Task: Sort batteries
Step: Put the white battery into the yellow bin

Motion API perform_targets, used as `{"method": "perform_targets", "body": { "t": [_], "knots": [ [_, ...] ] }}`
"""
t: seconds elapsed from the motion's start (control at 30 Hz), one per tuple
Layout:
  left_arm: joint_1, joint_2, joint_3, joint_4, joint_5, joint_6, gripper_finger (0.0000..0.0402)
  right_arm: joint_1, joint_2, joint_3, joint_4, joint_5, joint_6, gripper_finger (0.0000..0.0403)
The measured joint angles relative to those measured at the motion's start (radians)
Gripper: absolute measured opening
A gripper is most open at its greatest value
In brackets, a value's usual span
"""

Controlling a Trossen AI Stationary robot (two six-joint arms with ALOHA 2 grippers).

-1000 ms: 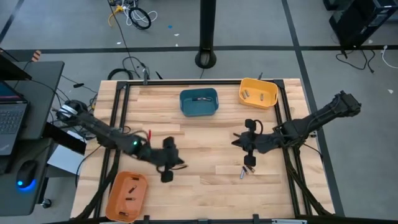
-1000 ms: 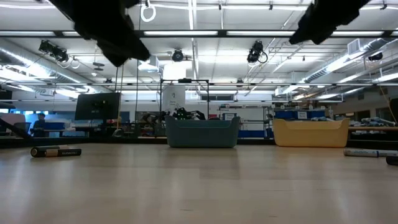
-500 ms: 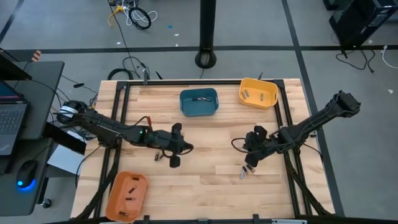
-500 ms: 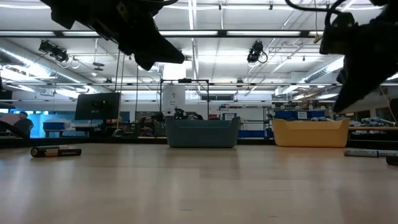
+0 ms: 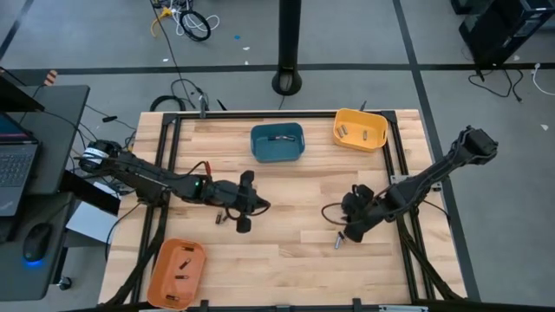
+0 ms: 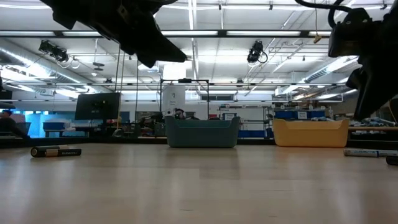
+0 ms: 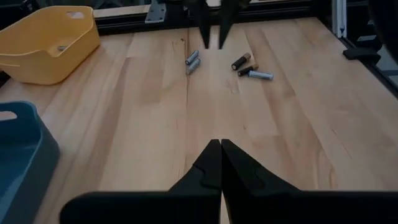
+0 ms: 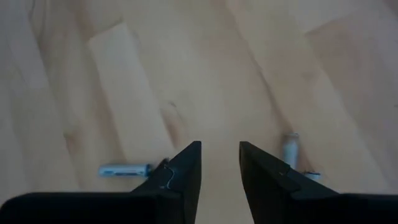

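Right tool (image 8: 220, 163): fingers parted, empty, low over the pale wooden worktop (image 5: 286, 186).
Small silvery cylindrical batteries (image 8: 125, 169): lying just beside its fingertips, either side.
Left tool (image 7: 220, 155): fingers pressed together, empty; batteries well ahead.

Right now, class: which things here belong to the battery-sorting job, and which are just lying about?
Belong to the job:
- loose batteries on the table
- blue bin
- yellow bin
- orange bin
- right gripper, its jaws open
- left gripper, its jaws shut

Just lying about:
- laptop
- computer mouse
- floor cables
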State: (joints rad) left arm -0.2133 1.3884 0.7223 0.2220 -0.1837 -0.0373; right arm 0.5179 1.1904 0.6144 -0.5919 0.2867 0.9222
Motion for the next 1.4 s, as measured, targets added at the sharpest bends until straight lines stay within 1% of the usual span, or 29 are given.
{"method": "perform_targets", "body": {
  "t": [0.17,0.27,0.33,0.43,0.6,0.77,0.97,1.23,1.33,1.4],
  "knots": [
    [0.011,0.000,0.000,-0.001,0.000,0.004,0.0005,0.006,0.096,0.050,-0.016,-0.001,0.014,0.0119],
    [0.012,0.000,0.000,0.000,0.000,0.004,0.0006,-0.028,0.145,0.067,-0.075,-0.004,0.013,0.0119],
    [0.012,0.000,0.000,-0.001,0.000,0.006,0.0006,-0.061,0.166,0.070,-0.114,-0.035,0.012,0.0120],
    [0.012,0.000,0.000,-0.002,0.000,0.007,0.0006,-0.113,0.183,0.071,-0.144,-0.047,-0.011,0.0120],
    [0.023,0.000,0.000,-0.005,0.001,0.007,0.0006,-0.204,0.199,0.071,-0.140,-0.056,-0.103,0.0120],
    [0.028,0.000,0.000,-0.008,0.001,0.007,0.0006,-0.265,0.200,0.071,-0.124,-0.107,-0.180,0.0120],
    [0.028,0.000,0.000,-0.012,0.001,0.007,0.0006,-0.286,0.220,0.071,-0.112,-0.152,-0.213,0.0120],
    [0.028,0.000,0.000,-0.015,0.001,0.002,0.0006,-0.287,0.329,0.076,-0.095,-0.157,-0.238,0.0118],
    [0.028,0.000,0.000,-0.015,0.001,0.001,0.0006,-0.287,0.346,0.077,-0.094,-0.157,-0.240,0.0109],
    [0.028,0.000,0.000,-0.015,0.001,0.000,0.0006,-0.287,0.346,0.077,-0.089,-0.161,-0.241,0.0095]
  ]
}}
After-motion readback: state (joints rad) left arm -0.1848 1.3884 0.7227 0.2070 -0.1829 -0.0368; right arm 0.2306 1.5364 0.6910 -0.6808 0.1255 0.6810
